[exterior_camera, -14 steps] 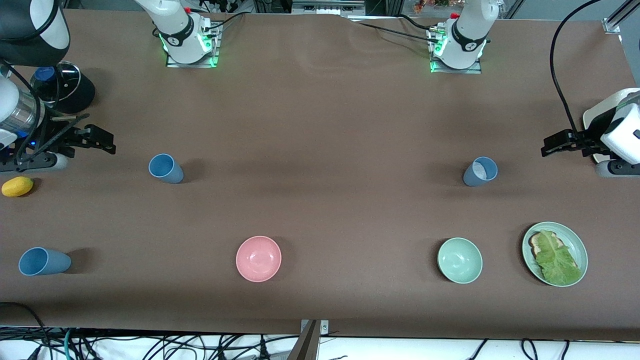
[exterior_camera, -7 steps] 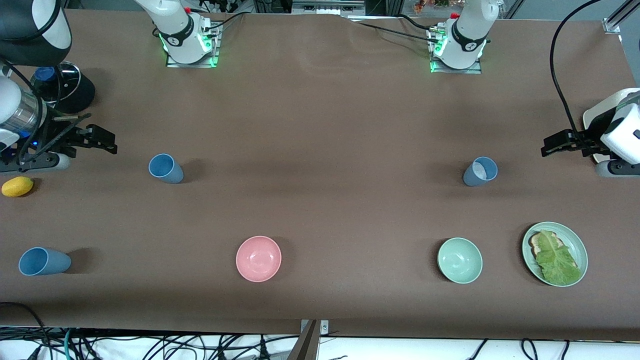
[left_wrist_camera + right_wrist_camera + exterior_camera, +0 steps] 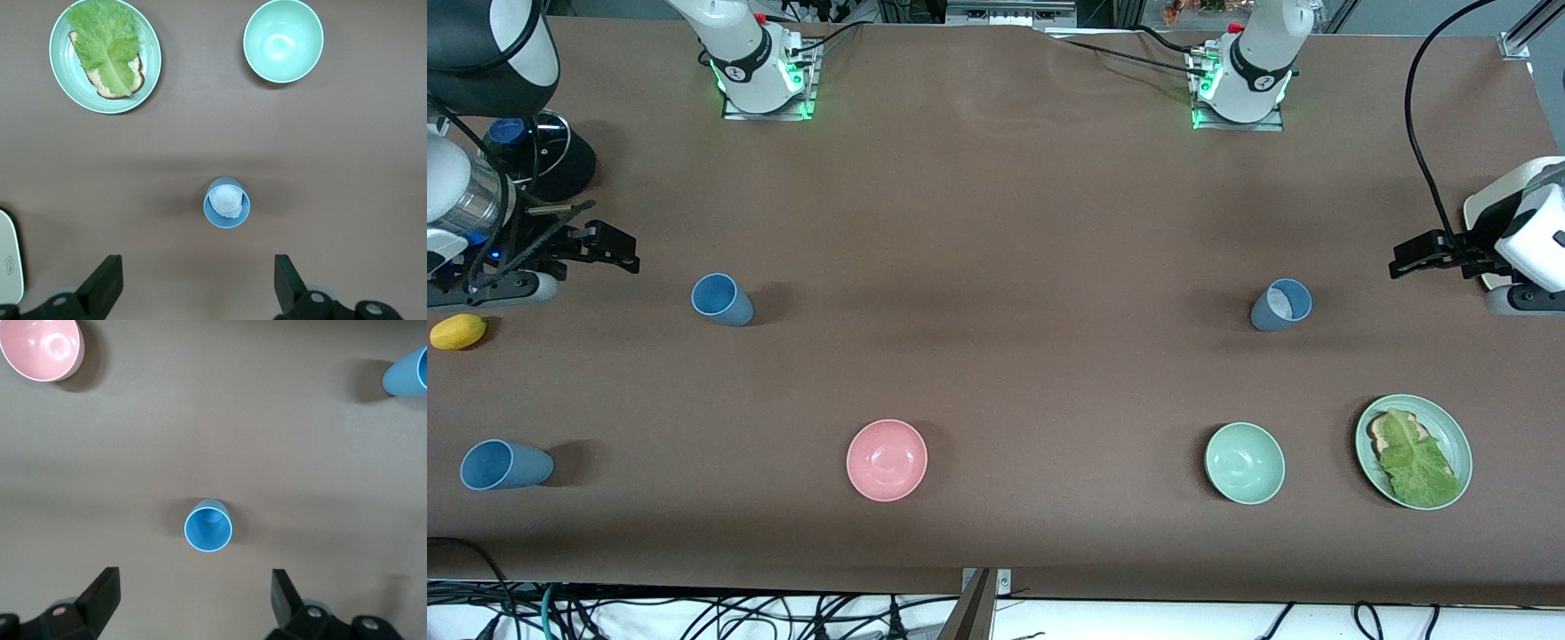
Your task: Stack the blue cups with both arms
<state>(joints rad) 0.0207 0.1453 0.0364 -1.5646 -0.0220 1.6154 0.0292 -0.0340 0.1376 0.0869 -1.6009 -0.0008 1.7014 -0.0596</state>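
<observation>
A mid-blue cup [image 3: 722,300] [image 3: 208,525] stands upright toward the right arm's end of the table. My right gripper [image 3: 612,247] [image 3: 193,599] hangs open over bare table beside it, nothing between its fingers. A slate-blue cup [image 3: 1280,306] [image 3: 227,203] with a pale whitish inside stands upright toward the left arm's end. My left gripper [image 3: 1408,259] [image 3: 197,285] is open over bare table beside that cup and holds nothing. Another blue cup [image 3: 505,465] [image 3: 407,373] sits nearer the front camera at the right arm's end.
A pink bowl [image 3: 887,460] [image 3: 41,347], a mint-green bowl [image 3: 1244,462] [image 3: 283,40] and a green plate [image 3: 1454,436] [image 3: 63,73] with lettuce on bread line the front. A yellow fruit [image 3: 458,331] and a black stand [image 3: 560,169] lie near the right gripper.
My right gripper has crept slightly toward the mid-blue cup. The left arm and all cups have stayed put.
</observation>
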